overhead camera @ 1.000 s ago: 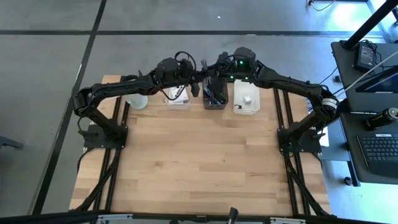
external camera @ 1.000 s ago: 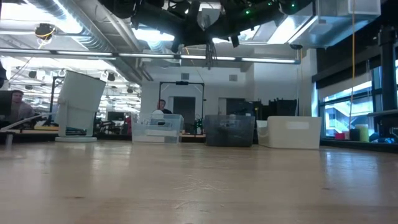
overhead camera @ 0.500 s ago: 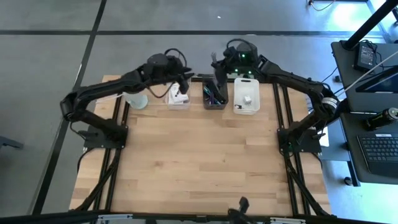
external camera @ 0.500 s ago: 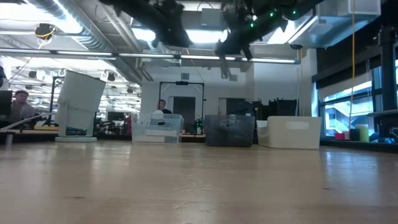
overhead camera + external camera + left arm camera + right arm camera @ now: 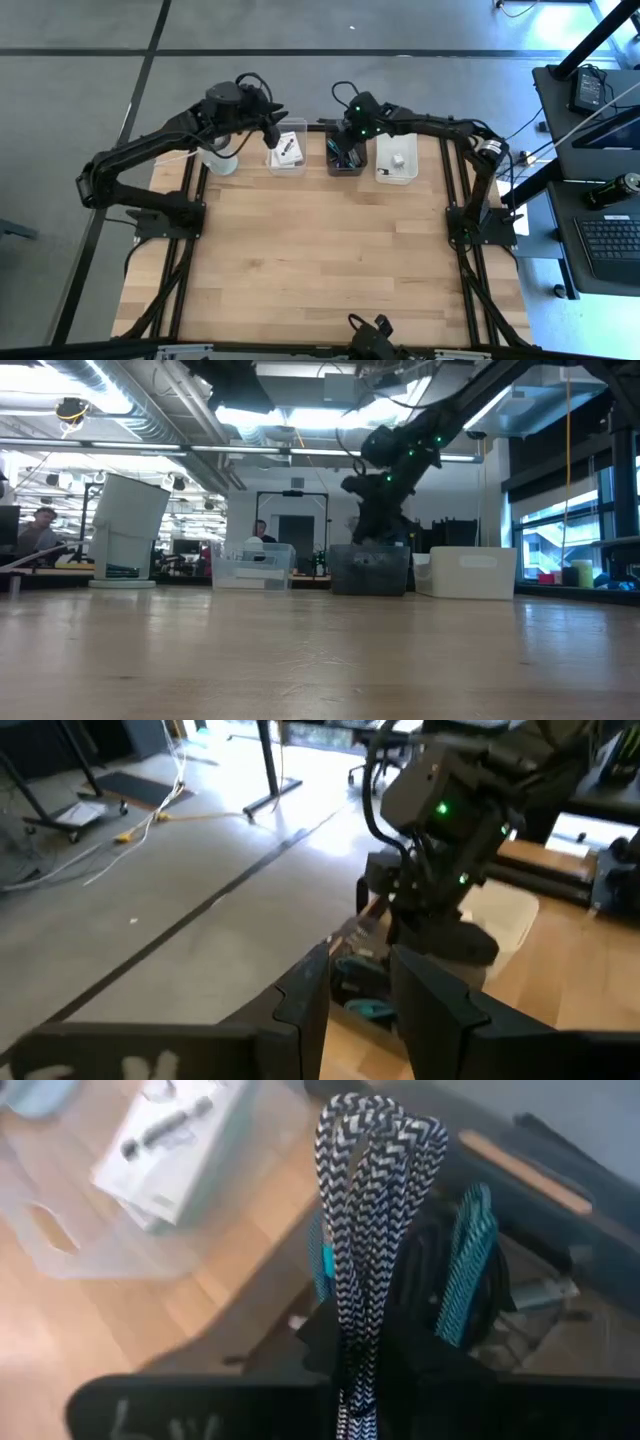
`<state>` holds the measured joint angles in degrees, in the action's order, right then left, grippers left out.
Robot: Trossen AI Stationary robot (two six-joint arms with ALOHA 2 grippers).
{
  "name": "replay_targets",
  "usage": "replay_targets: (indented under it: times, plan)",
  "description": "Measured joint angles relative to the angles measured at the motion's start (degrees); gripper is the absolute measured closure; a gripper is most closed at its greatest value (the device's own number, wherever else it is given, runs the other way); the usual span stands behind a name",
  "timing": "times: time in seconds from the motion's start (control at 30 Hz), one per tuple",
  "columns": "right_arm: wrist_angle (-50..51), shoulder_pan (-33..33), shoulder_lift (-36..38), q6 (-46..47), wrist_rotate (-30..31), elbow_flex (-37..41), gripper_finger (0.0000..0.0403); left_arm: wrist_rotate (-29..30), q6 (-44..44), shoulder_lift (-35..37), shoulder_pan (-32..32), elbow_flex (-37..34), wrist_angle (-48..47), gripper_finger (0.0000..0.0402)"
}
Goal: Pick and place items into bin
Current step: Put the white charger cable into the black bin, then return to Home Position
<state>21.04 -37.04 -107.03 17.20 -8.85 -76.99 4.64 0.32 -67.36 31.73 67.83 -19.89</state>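
Two grippers were over the far edge of the table. My right gripper [image 5: 350,128] sat low above the dark bin [image 5: 345,157], the middle container of three, and its fingers were clamped on a black-and-white braided cable [image 5: 372,1200], folded into a bundle that stood up between them. Just under it, inside that bin, I could make out teal items [image 5: 462,1275] and other dark pieces too jumbled to tell apart. From table height the right arm dropped right onto the top of the dark bin [image 5: 369,569].

My left gripper [image 5: 270,128] hung off to the left, above the far rim of the clear bin [image 5: 287,151]. Its two fingers [image 5: 305,988] stood parted with nothing between them. A white card with black print [image 5: 288,147] lay in that clear bin.

Right of the dark bin stood the white bin [image 5: 397,161], with a small pale object [image 5: 397,159] resting inside. A pale tub [image 5: 218,160] sat at the table's left far corner, beneath the left arm.

Beyond the table, a person [image 5: 40,528] sat at a desk in the room.
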Motion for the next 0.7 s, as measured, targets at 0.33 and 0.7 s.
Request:
replay_targets:
  times: [0.33, 0.7]
  plan:
    - [-0.12, -0.30, 0.25, -0.90, -0.17, -0.02, 0.0286, 0.35, -1.07, -0.12, -0.07, -0.02, -4.38, 0.0298]
    - [7.13, -3.53, 8.75, -5.00, -0.18, -0.02, 0.0223, 0.35, -2.31, -0.12, -1.99, -0.03, -7.39, 0.0305]
